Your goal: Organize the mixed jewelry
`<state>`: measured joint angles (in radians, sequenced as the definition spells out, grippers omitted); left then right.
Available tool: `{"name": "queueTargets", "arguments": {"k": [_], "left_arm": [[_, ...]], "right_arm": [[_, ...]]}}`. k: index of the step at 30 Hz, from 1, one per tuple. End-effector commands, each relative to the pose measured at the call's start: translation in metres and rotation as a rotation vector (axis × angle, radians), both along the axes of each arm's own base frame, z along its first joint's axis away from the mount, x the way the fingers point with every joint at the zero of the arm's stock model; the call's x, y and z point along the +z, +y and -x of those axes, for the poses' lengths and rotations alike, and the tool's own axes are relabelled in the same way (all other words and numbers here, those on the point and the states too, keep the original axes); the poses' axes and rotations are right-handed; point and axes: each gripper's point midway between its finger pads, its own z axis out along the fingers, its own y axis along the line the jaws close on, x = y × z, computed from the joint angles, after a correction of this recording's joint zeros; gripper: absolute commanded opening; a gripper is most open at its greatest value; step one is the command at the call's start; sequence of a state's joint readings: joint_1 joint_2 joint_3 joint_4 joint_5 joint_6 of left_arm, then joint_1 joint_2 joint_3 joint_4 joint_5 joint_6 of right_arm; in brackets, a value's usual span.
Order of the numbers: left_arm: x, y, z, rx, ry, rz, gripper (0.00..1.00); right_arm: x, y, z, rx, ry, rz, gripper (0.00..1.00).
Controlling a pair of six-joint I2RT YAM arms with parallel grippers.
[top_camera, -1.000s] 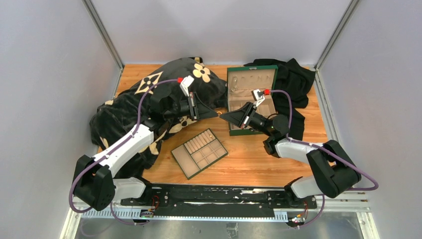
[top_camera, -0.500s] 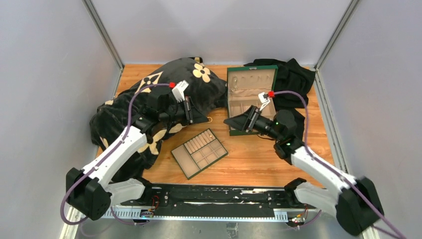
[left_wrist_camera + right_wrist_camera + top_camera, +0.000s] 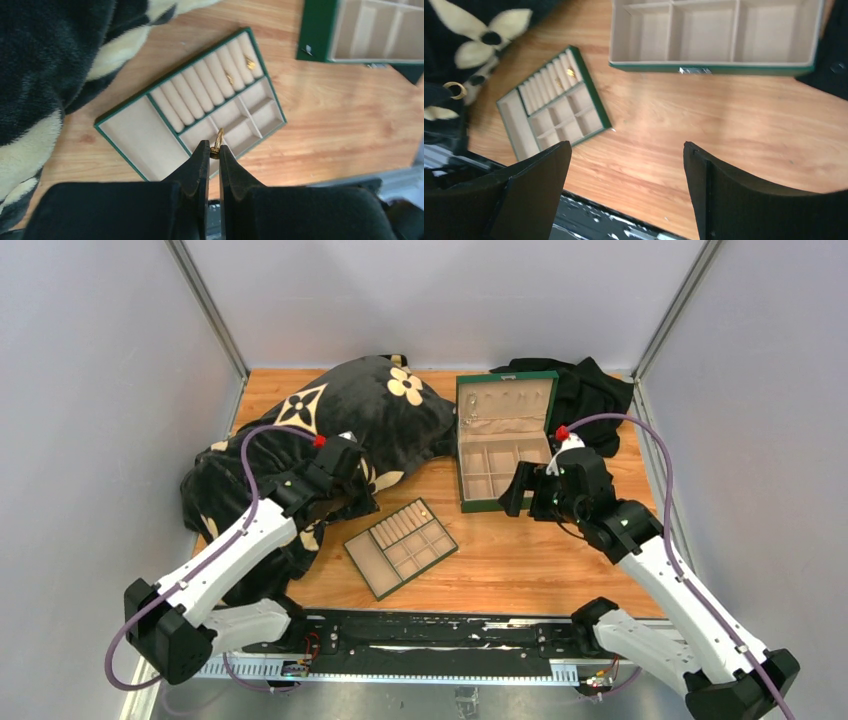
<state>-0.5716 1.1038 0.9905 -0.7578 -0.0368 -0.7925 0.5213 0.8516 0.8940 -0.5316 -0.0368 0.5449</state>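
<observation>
placing is the step in hand. the left arm's fingers (image 3: 199, 162) are pressed together on a thin gold-coloured metal ring (image 3: 216, 141), pinched at their tips above the flat green tray with beige compartments (image 3: 131, 131) and not touching its lining. the next move, as i judge it, calls for carrying the ring over the padded rolls, where two small gold pieces (image 3: 249, 62) already sit in the slots. it should then be lowered into a free slot before the fingers part, gently, since so light a thing could bounce away.

the right arm's fingers (image 3: 536, 187) stand spread wide with nothing between them, above the wooden worktop (image 3: 704, 130) in front of the green box with beige lining (image 3: 709, 67).

the left wrist view shows the ring edge-on, while the right wrist view shows it as a round loop at its left edge. the overhead view cannot resolve it at all, though it alone shows the whole black blanket with cream flowers (image 3: 370, 405) beside the tray.
</observation>
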Motion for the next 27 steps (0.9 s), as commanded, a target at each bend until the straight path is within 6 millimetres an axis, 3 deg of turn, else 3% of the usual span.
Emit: {"name": "queueTargets", "arguments": {"k": [1,5,10,16,21,27], "left_arm": [[-0.018,0.015,-0.01,0.17,-0.01,-0.17,0.0],[-0.032,0.005,-0.019,0.228,-0.025,-0.296,0.0],[-0.065,-0.012,-0.018,0.313,0.073,-0.346,0.0],[-0.072,-0.027,-0.015,0.381,0.067,-0.402,0.0],[-0.088,-0.028,-0.008,0.395,0.106,-0.419,0.0],[-0.093,-0.019,0.004,0.462,0.083,-0.408,0.0]], "right_arm": [[-0.021,-0.037,0.031,-0.019,0.114,0.198,0.88],[-0.019,-0.043,0.037,-0.014,0.075,0.194,0.88],[-0.01,-0.04,0.042,0.013,0.033,0.163,0.88],[-0.011,-0.04,0.046,0.021,0.036,0.157,0.88],[-0.014,-0.038,0.044,0.026,0.048,0.155,0.88],[-0.016,-0.031,0.047,0.063,0.061,0.14,0.88]]}}
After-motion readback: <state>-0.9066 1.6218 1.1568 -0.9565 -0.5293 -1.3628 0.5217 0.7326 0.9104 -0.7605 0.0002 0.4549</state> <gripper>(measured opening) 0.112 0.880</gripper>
